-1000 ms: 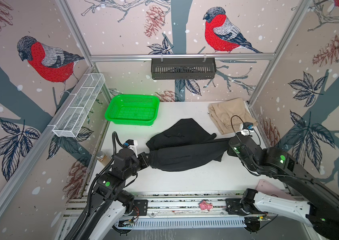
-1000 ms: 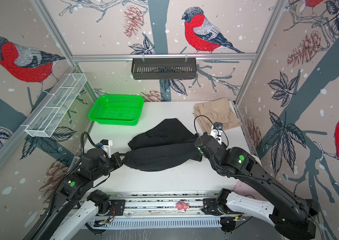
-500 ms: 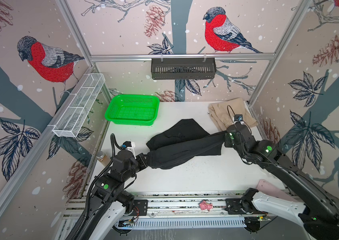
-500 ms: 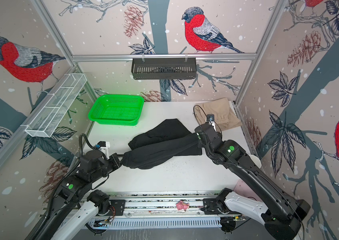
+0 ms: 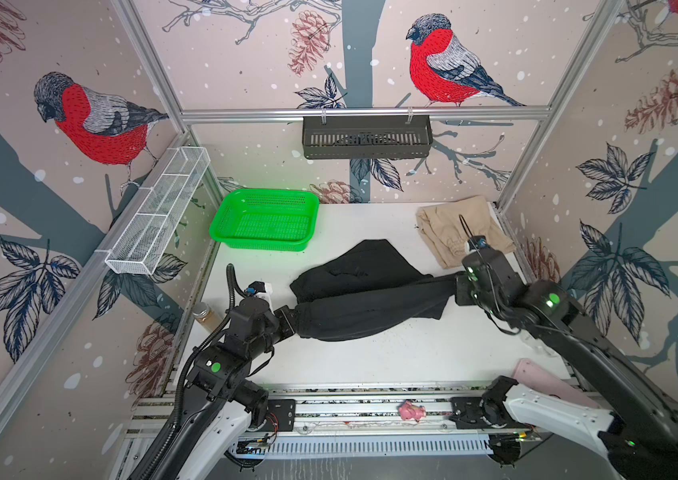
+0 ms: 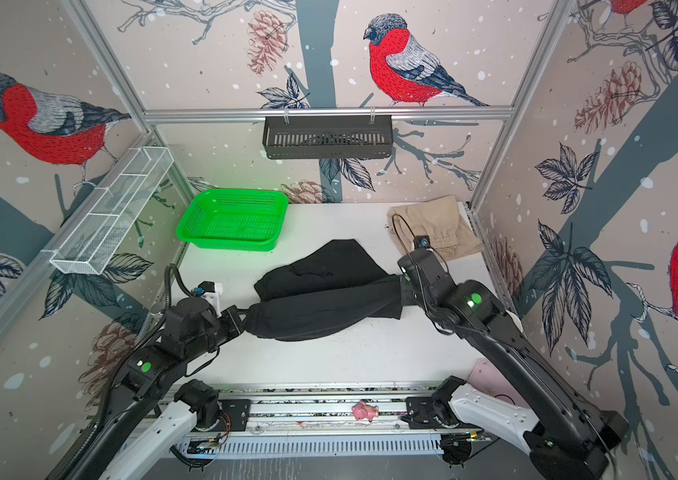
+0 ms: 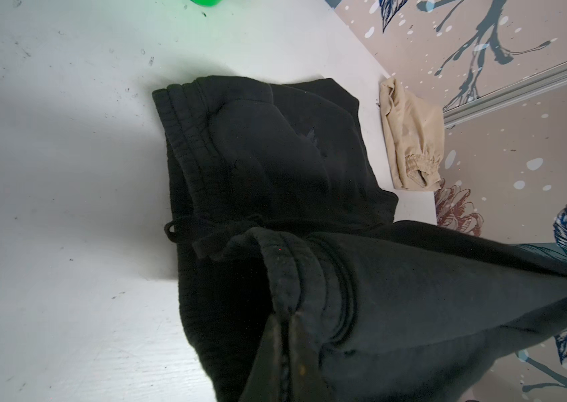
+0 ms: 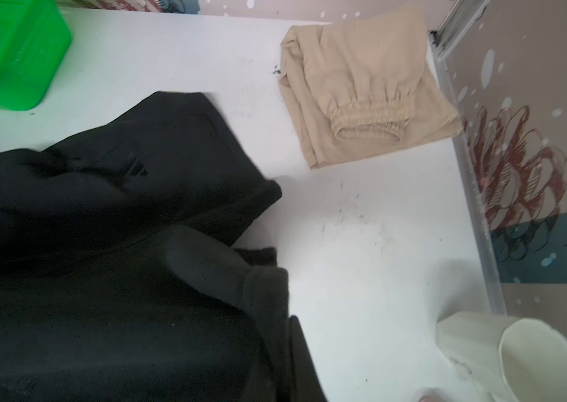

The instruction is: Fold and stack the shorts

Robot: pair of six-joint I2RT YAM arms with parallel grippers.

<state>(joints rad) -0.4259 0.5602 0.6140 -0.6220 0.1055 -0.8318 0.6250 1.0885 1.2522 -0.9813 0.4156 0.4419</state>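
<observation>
White bench (image 5: 391, 361), black shorts (image 5: 364, 309) stretched across it.
We pinch their nine o'clock end with our left pincer (image 5: 290, 325), their three o'clock end with our right pincer (image 5: 455, 289).

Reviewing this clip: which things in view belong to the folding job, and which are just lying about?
Part of the job:
- black shorts, pinched between left gripper and right gripper
- beige shorts, folded, back right

Lying about:
- green basket
- black wall basket
- white wire rack
- white cup
- pink toy
- small jar
</observation>
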